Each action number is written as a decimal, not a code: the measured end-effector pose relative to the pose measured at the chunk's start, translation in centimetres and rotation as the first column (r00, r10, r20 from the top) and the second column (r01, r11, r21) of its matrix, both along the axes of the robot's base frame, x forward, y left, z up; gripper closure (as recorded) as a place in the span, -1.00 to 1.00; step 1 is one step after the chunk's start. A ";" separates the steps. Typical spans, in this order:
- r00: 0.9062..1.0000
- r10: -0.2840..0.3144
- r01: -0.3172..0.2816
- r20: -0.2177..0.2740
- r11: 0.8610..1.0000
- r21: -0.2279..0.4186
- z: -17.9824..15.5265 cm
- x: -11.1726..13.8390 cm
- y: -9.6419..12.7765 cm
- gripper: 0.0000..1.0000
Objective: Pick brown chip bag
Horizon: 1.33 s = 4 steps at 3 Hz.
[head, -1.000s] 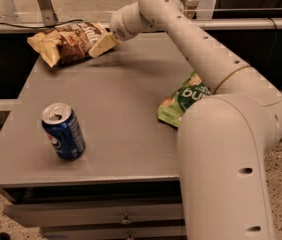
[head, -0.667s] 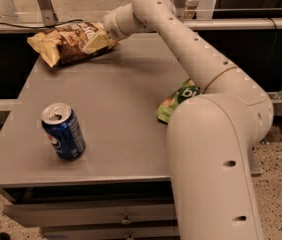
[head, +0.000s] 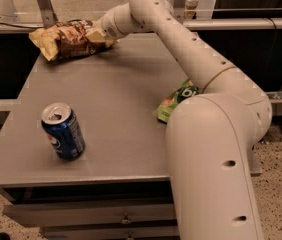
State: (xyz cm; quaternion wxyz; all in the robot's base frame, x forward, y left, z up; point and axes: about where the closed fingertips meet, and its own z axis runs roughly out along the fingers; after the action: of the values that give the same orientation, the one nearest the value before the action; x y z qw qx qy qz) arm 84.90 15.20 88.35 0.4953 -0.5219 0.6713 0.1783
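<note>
The brown chip bag (head: 63, 40) lies crinkled at the table's far left corner, dark brown with pale yellow-tan ends. My gripper (head: 94, 34) is at the bag's right end, overlapping it and touching or nearly touching it. The arm reaches from the lower right across the table, and the wrist hides part of the bag's right end.
A blue soda can (head: 63, 131) stands upright near the front left of the grey table (head: 121, 89). A bright green pouch (head: 172, 102) lies at the right edge, partly hidden by my arm. Metal frame legs and a rail stand behind the table.
My gripper has moved left along the table's far edge, from just beside the bag's right end to over it. The bag has shifted slightly; the can and pouch have stayed put.
</note>
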 end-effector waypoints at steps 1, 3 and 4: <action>1.000 -0.005 0.005 0.024 1.000 0.015 1.2 -0.3 -0.2 0.76; 0.995 -0.008 0.002 0.103 0.999 0.052 5.0 -1.9 -1.1 1.00; 0.991 -0.017 0.008 0.134 0.998 0.065 6.6 -2.8 -2.3 1.00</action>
State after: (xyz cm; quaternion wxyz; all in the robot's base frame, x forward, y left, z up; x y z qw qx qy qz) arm 82.15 12.91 94.99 0.5571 -0.5122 0.6335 0.1609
